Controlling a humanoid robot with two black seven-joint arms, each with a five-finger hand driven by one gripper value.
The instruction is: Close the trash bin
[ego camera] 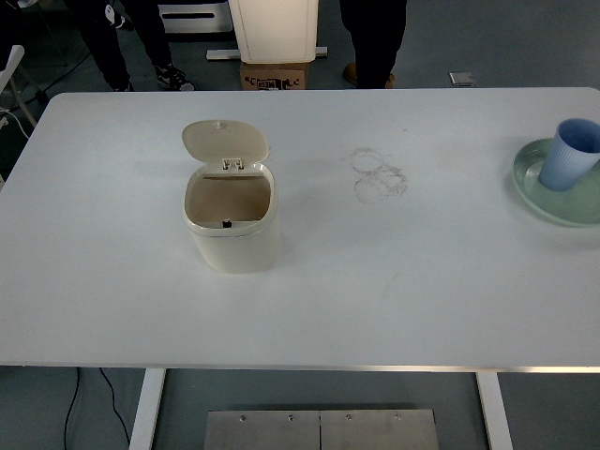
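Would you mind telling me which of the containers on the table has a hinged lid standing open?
The cream trash bin left of centre; its lid is tipped back. The blue cup on the green plate has no lid.

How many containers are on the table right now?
3: the open bin left of centre, and at the right edge a blue cup sitting in a green dish. The dish runs out of frame, so more may be hidden there.

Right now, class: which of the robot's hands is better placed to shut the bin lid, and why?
Probably the left. Neither hand is in view yet, but the bin stands left of the table's middle, its lid tipped open behind it; the cup and plate occupy the right edge.
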